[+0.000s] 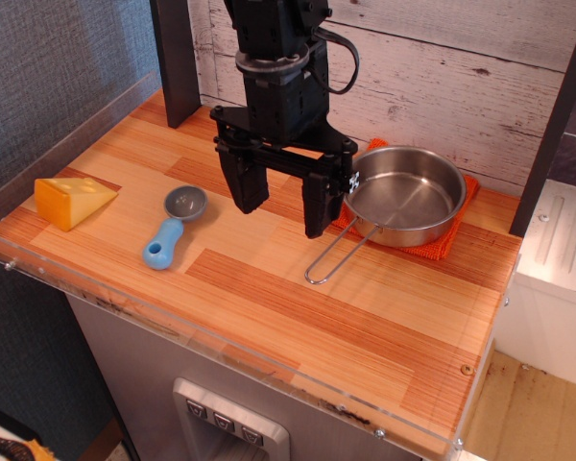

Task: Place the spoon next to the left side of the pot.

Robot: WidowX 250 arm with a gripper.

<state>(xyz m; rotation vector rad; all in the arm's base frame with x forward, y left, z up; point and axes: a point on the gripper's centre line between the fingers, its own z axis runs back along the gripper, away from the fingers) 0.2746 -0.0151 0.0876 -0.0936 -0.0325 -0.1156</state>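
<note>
Wooden counter (269,288), plank wall behind. Gripper (283,204): jaws apart, empty, hovering. Spoon (173,228): flat on counter, just beside gripper's image-left finger. Pot (405,195): on orange mat (442,245), touching-close on opposite side. Step: spoon not yet grasped. Next likely needs lowering over blue handle.

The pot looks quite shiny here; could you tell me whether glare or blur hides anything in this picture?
In the observation.image view, the pot shows soft bright reflections on its inner wall, but its rim and wire handle stay clear; the spoon and cheese are sharp with faint shadows; the open pincer is dark, so its detail is hard to read.
</note>
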